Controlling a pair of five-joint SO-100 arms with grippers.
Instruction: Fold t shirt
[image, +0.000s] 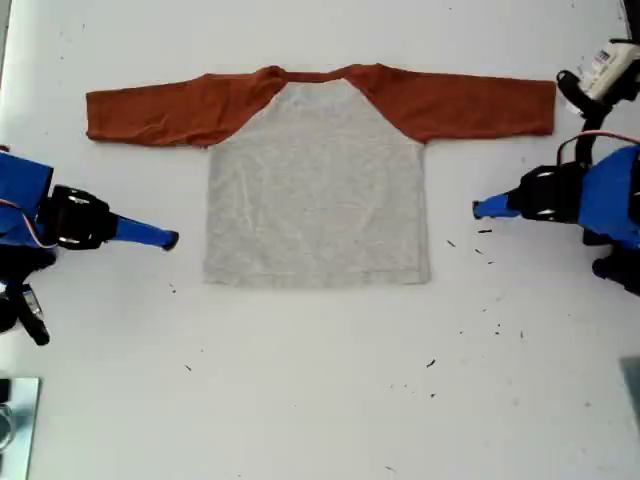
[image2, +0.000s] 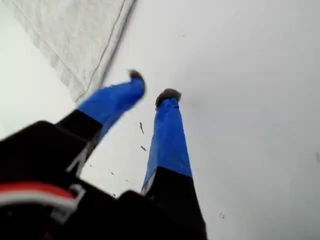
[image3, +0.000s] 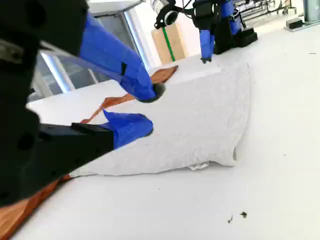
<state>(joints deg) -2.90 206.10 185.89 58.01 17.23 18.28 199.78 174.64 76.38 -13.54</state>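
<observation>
The t shirt (image: 315, 190) lies flat on the white table, grey body toward the near edge, both rust-orange sleeves (image: 160, 110) spread sideways along the far side. My first gripper (image: 480, 209) (image2: 151, 86) hovers at the exterior view's right, just off the shirt's side hem, jaws slightly open and empty. A bottom corner of the shirt (image2: 75, 35) shows beyond its fingers. My second gripper (image: 170, 239) (image3: 152, 107) sits at the exterior view's left, beside the other side hem, open with nothing in it. The grey body (image3: 200, 115) stretches ahead of it.
Black specks (image: 485, 250) dot the table near the first arm. A white-and-black device (image: 605, 75) stands at the exterior view's top right. A metal object (image: 15, 420) sits at its bottom left corner. A cardboard box (image3: 170, 42) stands beyond the table.
</observation>
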